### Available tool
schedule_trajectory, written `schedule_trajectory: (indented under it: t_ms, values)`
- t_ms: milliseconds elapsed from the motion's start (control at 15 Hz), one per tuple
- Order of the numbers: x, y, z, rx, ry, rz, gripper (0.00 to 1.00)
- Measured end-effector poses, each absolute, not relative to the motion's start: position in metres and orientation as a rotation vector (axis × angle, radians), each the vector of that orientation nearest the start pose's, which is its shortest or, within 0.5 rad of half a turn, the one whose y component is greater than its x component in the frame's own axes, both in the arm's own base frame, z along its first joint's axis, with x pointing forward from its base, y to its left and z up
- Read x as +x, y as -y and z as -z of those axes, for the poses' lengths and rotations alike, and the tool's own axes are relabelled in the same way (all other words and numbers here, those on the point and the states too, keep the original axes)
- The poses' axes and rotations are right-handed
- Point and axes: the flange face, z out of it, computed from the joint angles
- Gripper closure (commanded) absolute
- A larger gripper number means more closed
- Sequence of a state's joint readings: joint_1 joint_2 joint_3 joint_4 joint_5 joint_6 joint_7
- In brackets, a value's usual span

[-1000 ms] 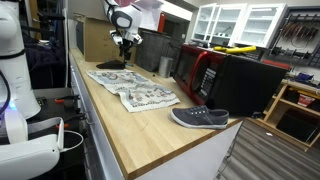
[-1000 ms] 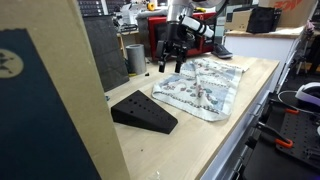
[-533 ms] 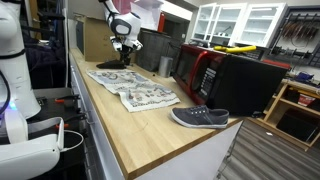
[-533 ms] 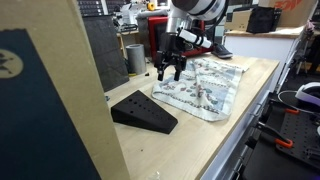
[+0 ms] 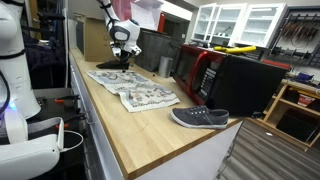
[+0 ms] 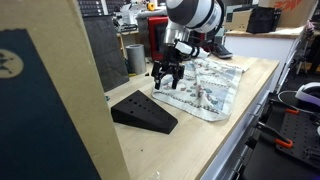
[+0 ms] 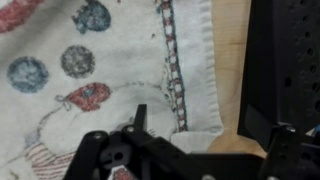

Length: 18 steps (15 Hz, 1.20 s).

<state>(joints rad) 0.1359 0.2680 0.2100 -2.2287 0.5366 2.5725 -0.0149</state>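
The tool (image 6: 166, 76) is seen with its jaws spread wide and nothing held between them. It is pointed down over the end of a patterned cloth (image 6: 206, 88) that is spread flat on the wooden surface (image 6: 205, 145). In an exterior view the tool (image 5: 124, 56) is placed at the far end of the cloth (image 5: 135, 90). Whether the fingertips touch the fabric cannot be told.

In the wrist view the tool (image 7: 210, 125) is found above a corner of the cloth (image 7: 100, 60). Coloured blotches and a dotted border stripe are shown there, and a strip of bare wood is seen just beside the hem.

A black wedge (image 6: 143, 111) is set on the surface near the cloth's end, just beside the tool but apart from it. A grey shoe (image 5: 200, 118) is laid close beside the cloth, near the surface's near end. A red microwave (image 5: 203, 72) is stood along the back, and a metal can (image 6: 135, 57) is seen behind the tool.
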Motion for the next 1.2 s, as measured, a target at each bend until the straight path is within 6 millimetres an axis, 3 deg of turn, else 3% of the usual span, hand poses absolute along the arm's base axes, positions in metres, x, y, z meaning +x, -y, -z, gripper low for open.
schedule_trajectory:
  t_ms: [600,1200]
  values:
    - [0.531,-0.198,-0.256,-2.754,-0.174,0.114,0.00]
    - [0.543,-0.202,-0.246,-2.724,-0.381,0.179,0.00]
